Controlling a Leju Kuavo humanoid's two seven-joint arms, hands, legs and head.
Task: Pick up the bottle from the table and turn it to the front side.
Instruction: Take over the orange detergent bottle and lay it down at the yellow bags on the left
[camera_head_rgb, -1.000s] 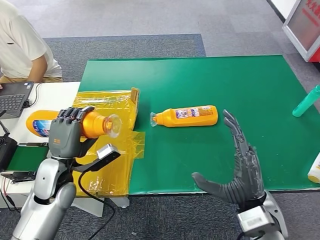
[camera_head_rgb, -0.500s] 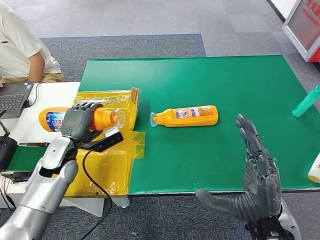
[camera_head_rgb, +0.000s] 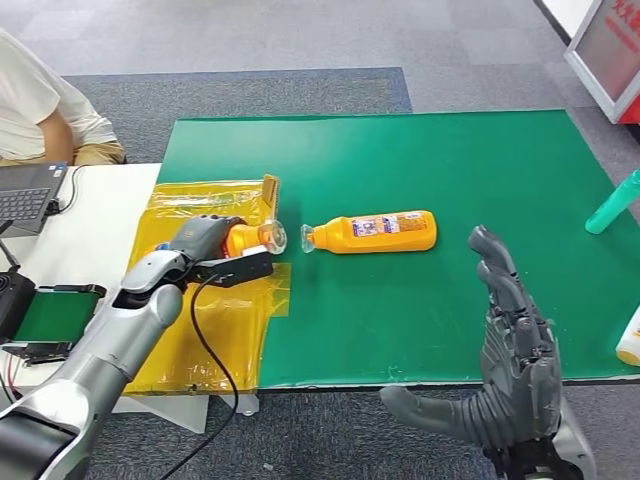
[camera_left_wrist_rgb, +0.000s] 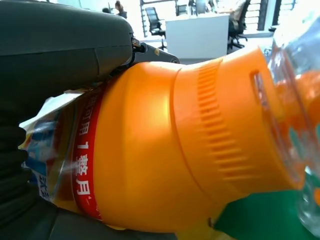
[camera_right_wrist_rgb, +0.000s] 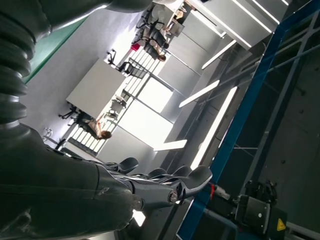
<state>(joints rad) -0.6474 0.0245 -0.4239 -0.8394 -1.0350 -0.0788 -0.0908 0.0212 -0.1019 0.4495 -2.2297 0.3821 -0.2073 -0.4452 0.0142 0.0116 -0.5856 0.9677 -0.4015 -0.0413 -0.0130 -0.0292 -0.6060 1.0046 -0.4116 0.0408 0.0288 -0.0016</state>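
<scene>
The fingers (camera_head_rgb: 202, 226) of the left hand (camera_head_rgb: 198, 238) are wrapped around an orange bottle (camera_head_rgb: 249, 237), which is held on its side above the yellow plastic sheet (camera_head_rgb: 219, 330) at the left end of the counter (camera_head_rgb: 453, 160). Its ribbed orange neck and clear cap are pointed toward a second orange bottle (camera_head_rgb: 373, 231) lying on the green mat; a red and blue label is seen on the body. The right hand (camera_head_rgb: 513, 350) is held open near the counter's front edge, fingers spread, nothing grasped. A green bottle (camera_head_rgb: 613, 204) lies at the far right.
</scene>
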